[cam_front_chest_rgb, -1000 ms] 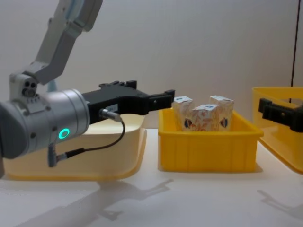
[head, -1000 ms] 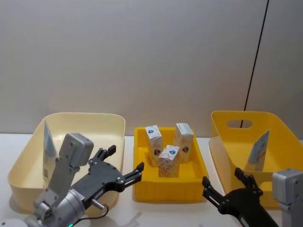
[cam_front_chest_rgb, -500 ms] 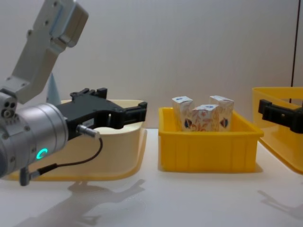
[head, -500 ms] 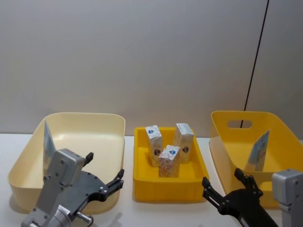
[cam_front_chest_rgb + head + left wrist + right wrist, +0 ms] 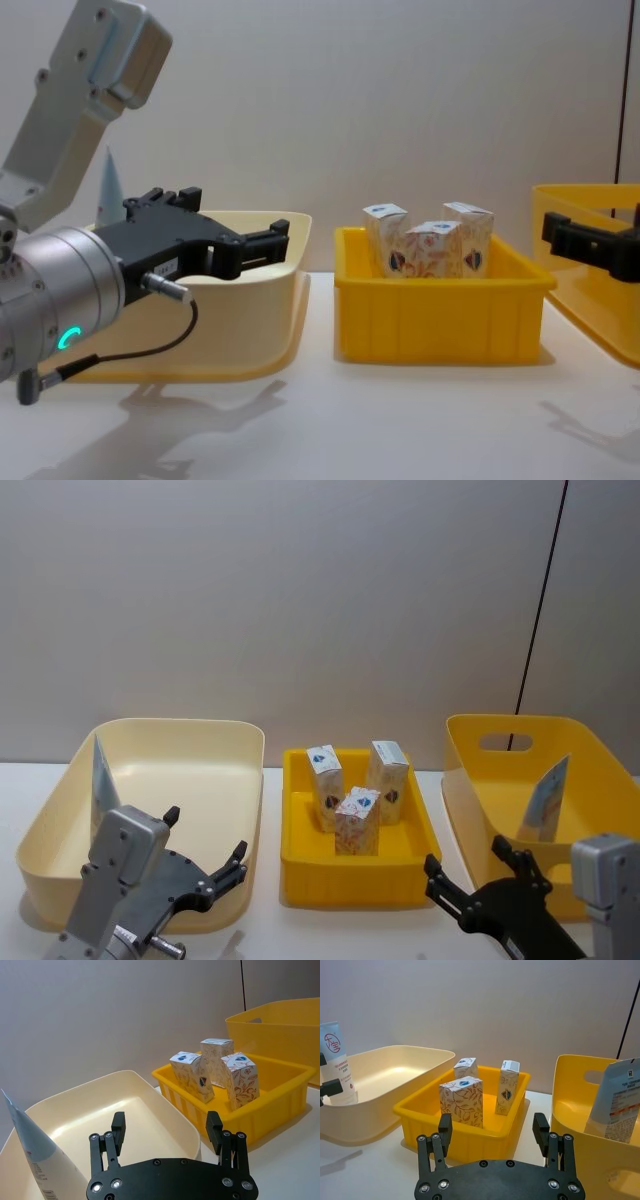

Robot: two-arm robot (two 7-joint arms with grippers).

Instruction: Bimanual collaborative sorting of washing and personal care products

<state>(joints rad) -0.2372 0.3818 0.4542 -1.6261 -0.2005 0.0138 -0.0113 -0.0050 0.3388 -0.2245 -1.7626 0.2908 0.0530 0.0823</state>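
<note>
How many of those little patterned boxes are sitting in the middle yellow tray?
3, all in the middle yellow tray: the back-left carton, the back-right carton and the front carton. None seems hidden behind them.

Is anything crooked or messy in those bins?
Nothing looks spilled or broken. One small thing: in the middle yellow bin, the left carton tilts sideways instead of standing straight.

Left end effector, right end effector: both agape.
</note>
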